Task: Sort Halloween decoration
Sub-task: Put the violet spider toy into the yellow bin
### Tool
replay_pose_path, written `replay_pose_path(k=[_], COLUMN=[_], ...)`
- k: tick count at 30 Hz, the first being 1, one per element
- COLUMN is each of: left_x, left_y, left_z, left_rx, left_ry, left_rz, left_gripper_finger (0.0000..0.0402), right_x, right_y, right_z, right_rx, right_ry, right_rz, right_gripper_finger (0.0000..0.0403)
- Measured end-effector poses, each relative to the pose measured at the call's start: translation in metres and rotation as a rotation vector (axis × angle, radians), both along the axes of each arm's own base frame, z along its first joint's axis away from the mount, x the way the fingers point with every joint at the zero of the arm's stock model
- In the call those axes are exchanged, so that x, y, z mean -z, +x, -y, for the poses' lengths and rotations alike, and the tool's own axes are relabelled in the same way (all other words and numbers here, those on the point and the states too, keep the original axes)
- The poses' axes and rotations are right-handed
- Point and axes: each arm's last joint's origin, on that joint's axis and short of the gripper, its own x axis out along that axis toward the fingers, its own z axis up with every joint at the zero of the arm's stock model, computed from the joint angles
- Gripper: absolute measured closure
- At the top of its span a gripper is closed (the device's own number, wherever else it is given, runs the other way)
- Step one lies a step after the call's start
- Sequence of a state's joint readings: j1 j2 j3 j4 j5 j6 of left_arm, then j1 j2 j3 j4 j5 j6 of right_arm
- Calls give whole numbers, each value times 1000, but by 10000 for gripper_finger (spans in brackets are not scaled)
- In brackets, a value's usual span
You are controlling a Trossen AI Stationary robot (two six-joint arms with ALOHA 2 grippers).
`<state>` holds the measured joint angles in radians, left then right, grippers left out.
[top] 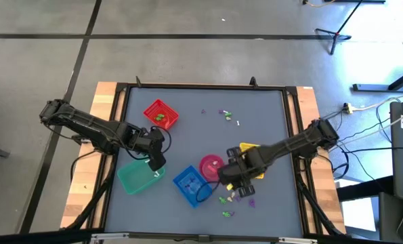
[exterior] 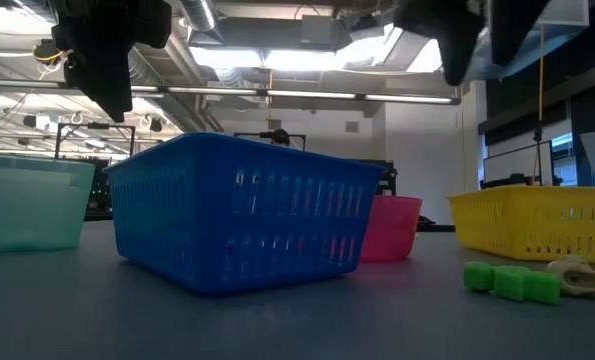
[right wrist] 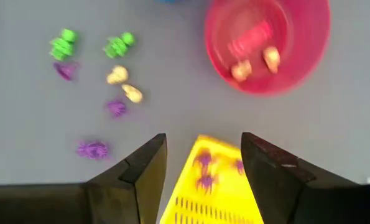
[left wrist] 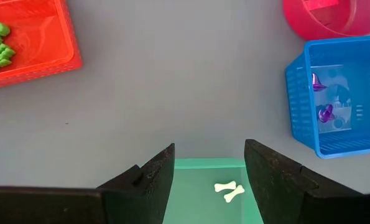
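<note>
The Halloween decoration is a scatter of tiny trinkets. Green, purple and cream ones (right wrist: pixel 116 74) lie loose on the mat near the front edge, and a few more (top: pixel 227 115) lie toward the far side. My right gripper (right wrist: pixel 203 168) hangs open and empty above the yellow basket (right wrist: pixel 212 193), which holds purple spiders. My left gripper (left wrist: pixel 209 180) is also open and empty, above the teal basket (left wrist: pixel 203 205), where two white bones lie. The pink bowl (right wrist: pixel 265 43) holds cream pieces.
The red basket (top: pixel 160 114) with green trinkets stands far left. The blue basket (top: pixel 191 184), with purple pieces inside, sits between the teal basket (top: pixel 137 177) and the pink bowl (top: pixel 210 166). Bare mat lies at the far right and centre.
</note>
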<state>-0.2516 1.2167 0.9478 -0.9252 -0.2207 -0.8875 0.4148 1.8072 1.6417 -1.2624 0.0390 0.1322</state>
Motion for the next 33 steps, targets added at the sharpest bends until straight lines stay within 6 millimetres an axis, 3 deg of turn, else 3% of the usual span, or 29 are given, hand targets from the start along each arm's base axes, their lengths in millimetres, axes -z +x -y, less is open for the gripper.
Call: replay_pose_path(k=[8, 16, 20, 24, 28, 33], left_x=[0, 0, 0, 0, 0, 0], left_y=[0, 0, 0, 0, 0, 0], left_z=[0, 0, 0, 0, 0, 0], left_rx=[0, 0, 0, 0, 1, 0], left_ry=[0, -1, -1, -1, -1, -2], left_rz=[0, 0, 0, 0, 0, 0], left_gripper_finger=[224, 224, 224, 224, 224, 224], right_x=[-1, -1, 9, 30, 49, 69], right_y=[-32, -67, -76, -72, -66, -71], right_z=[-43, -86, -95, -101, -109, -104], right_rx=[219, 463, 630, 773, 771, 751], right_ry=[-70, -149, -131, -13, 128, 93], right_rz=[-3, 193, 273, 291, 281, 262], right_gripper_finger=[198, 198, 198, 198, 198, 198])
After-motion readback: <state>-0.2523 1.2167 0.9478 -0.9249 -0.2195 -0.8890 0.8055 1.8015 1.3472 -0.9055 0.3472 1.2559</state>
